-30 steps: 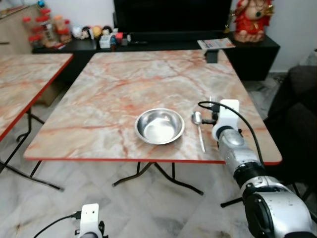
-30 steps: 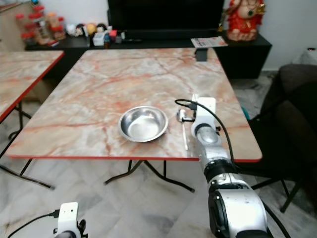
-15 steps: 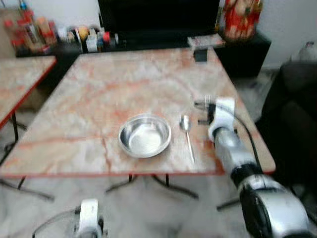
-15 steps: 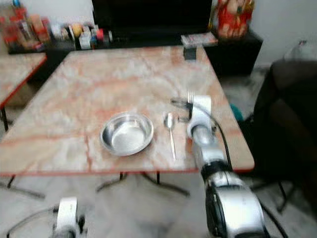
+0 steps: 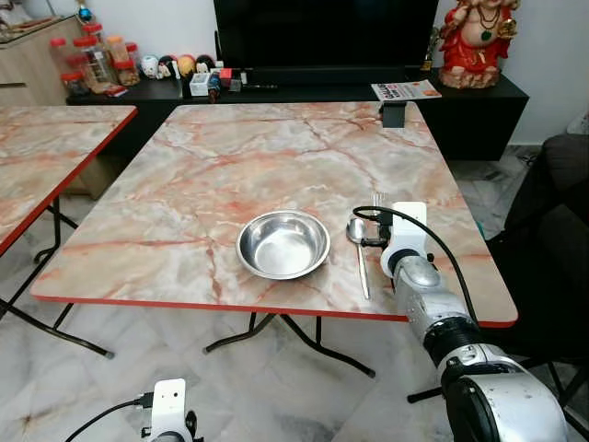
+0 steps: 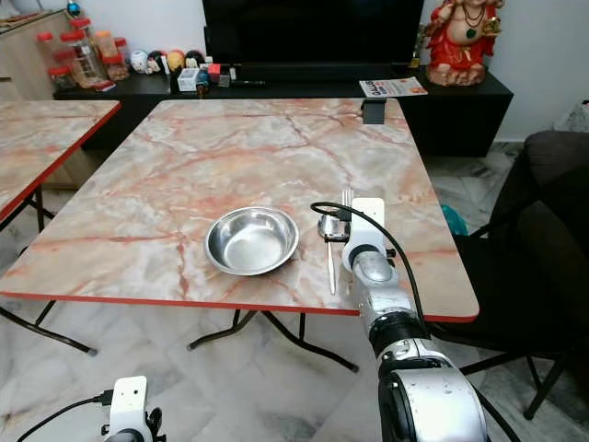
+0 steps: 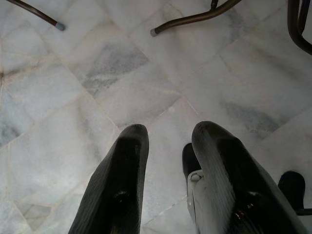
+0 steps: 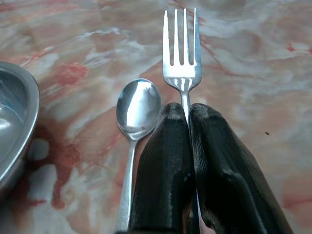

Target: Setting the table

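Nothing on the table has shifted since a second ago; the camera swung and blurred, and bowl, spoon and fork sit as they did, with the right arm still stretched over the near right part of the top.

The fork (image 8: 182,51) is plain bright steel with four tines, its head pointing away from the robot toward the far side of the table (image 5: 276,157). Just beside it, on the bowl's side, lies a steel spoon (image 8: 138,109), bowl end up and handle running back toward the near edge. The round steel bowl (image 5: 282,244) stands next to the spoon, close to the near edge.

The table is pink-and-cream marble pattern with a red rim, on folding metal legs. A second table (image 5: 46,147) of the same kind stands to the left. Behind is a low black cabinet (image 5: 479,101) with a dark screen, jars, small figures, a magazine and a red statue (image 5: 479,41). The floor (image 7: 122,73) is pale marble tile.

The right gripper (image 8: 187,114) has its fingers pressed together on the fork's neck, just behind the tines. The left gripper (image 7: 168,134) hangs low over the floor, its fingers a little apart and holding nothing.
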